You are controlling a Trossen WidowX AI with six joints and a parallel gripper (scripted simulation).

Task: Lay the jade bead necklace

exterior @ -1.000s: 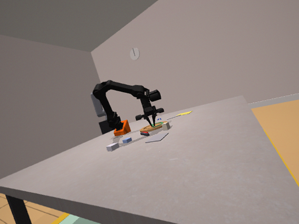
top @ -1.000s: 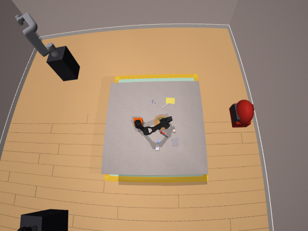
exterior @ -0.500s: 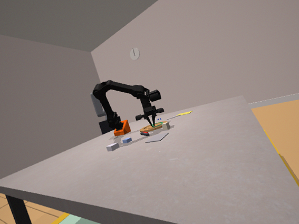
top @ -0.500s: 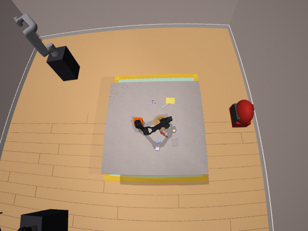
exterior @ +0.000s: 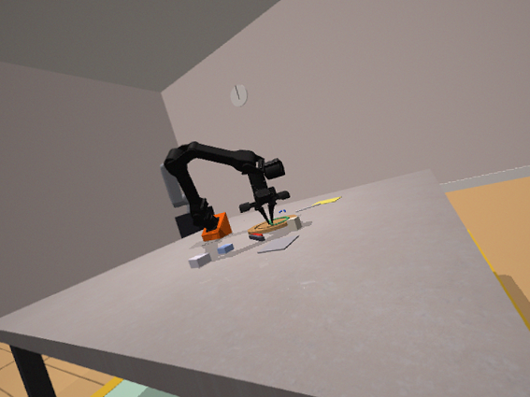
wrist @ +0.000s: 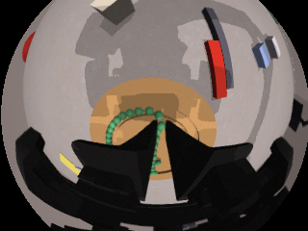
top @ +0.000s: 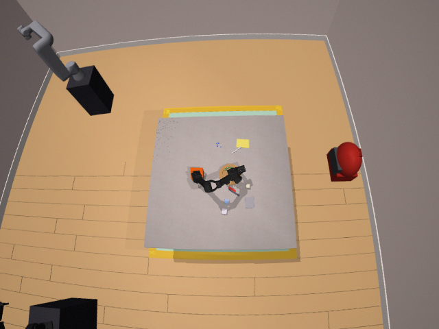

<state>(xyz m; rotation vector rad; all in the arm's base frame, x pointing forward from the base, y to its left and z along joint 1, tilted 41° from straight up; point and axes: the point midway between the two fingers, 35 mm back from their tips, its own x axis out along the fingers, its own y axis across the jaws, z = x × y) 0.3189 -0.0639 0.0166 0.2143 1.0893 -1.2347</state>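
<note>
- The round bead board [top: 222, 174] [exterior: 254, 230] [wrist: 154, 87] is set flat on the gray table [top: 212, 229] [exterior: 314, 307] [wrist: 53, 72], beneath the gripper [top: 234, 175] [exterior: 269, 222] [wrist: 161, 123].
- The jade bead necklace [top: 228, 168] [exterior: 284, 220] [wrist: 139, 112] is laid on the board; in the wrist view, its curved part is seen along the left side of the ring, while another run of beads is drawn across the middle, inside the ring.
- The groove on the right side of the board in that view is left uncovered by beads.
- The gripper is pointed down, its fingertips close together with a narrow gap, and a bead of the inner run is seen at that gap; whether it is firmly pinched cannot be told.
- The black arm [top: 208, 186] [exterior: 219, 154] is arched over the table from the orange block [top: 200, 170] [exterior: 223, 225] at its base.
- A red bar [top: 232, 188] [exterior: 257, 234] [wrist: 217, 69] is placed alongside a dark bar [top: 236, 194] [exterior: 258, 238] [wrist: 212, 21], near the board.
- A cream block [top: 247, 186] [exterior: 294, 223] [wrist: 115, 10] is also seen near the board.
- A blue block [top: 226, 201] [exterior: 225, 248] [wrist: 261, 55] and a white block [top: 223, 211] [exterior: 200, 260] [wrist: 272, 47] are placed near each other.
- A yellow sheet [top: 243, 143] [exterior: 328, 201] [wrist: 70, 164] is laid flat, well apart from the orange block.
</note>
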